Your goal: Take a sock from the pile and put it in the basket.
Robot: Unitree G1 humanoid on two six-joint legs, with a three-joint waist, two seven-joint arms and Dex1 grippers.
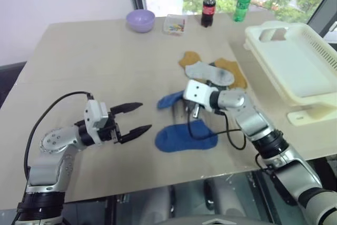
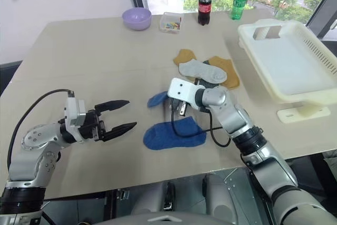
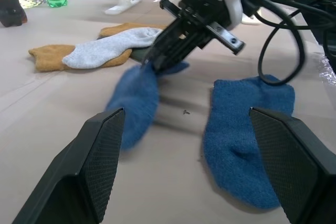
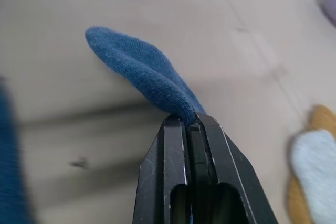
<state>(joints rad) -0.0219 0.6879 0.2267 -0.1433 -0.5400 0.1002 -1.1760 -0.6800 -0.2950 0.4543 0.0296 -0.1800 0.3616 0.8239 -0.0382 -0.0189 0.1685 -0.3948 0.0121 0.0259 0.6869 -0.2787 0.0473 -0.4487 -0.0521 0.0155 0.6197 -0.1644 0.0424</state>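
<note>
My right gripper [image 4: 190,123] is shut on one end of a royal-blue sock [image 1: 169,100], which hangs from its tips above the table at the middle. The matching blue sock [image 1: 185,136] lies flat just in front of it. The pile [image 1: 210,72] lies just behind the right gripper, with a light grey sock [image 1: 209,73] over mustard-yellow ones [image 1: 234,72]. The cream-white basket [image 1: 297,67] stands at the right, apart from both grippers. My left gripper [image 1: 143,117] hovers open at the left, pointing toward the blue socks, with nothing between its fingers.
Along the table's far edge stand a lilac bowl [image 1: 140,20], a small clear container [image 1: 174,24], a cola bottle [image 1: 208,8] and a green bottle [image 1: 243,2]. A white piece [image 1: 308,115] sits under the basket's near corner. My right arm's black cable [image 1: 231,143] loops over the flat sock.
</note>
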